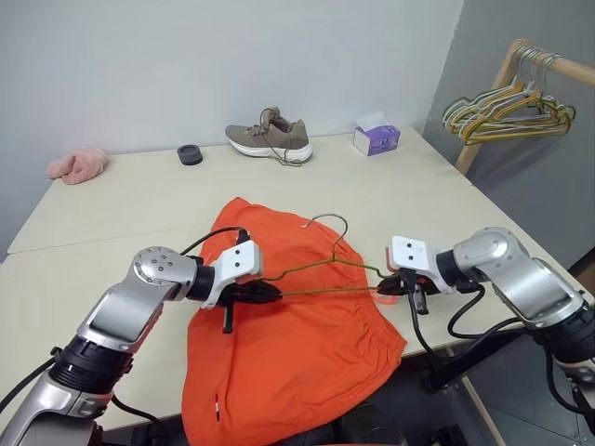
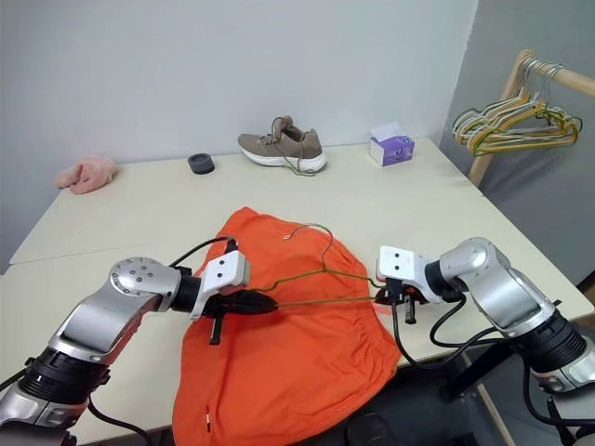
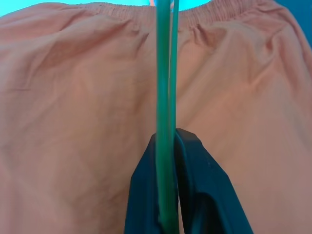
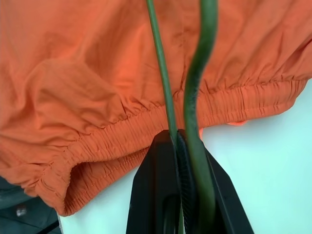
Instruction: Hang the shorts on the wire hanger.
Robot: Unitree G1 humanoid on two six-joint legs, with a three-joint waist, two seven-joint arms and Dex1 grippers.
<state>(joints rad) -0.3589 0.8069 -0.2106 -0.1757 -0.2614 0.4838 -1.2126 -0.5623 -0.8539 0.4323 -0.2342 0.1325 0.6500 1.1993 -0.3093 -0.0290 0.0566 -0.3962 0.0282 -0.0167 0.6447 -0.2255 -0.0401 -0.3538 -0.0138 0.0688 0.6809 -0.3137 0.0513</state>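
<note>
The orange shorts (image 1: 297,358) lie spread on the table (image 1: 121,204), their lower part draped over the front edge. Just above them hangs the olive-green wire hanger (image 1: 330,291), hook (image 1: 327,219) pointing to the far side. My left gripper (image 1: 267,294) is shut on the hanger's left end, and the left wrist view has the wire (image 3: 163,97) pinched between its black fingers (image 3: 207,190). At the hanger's right end my right gripper (image 1: 392,284) is shut on the wire (image 4: 197,97), right beside the shorts' elastic waistband (image 4: 146,131).
At the back of the table stand a brown shoe (image 1: 270,137), a purple tissue box (image 1: 376,138), a small black round thing (image 1: 190,154) and a pink fuzzy cloth (image 1: 77,164). A wooden rail with bunched hangers (image 1: 507,107) stands off the table's right side.
</note>
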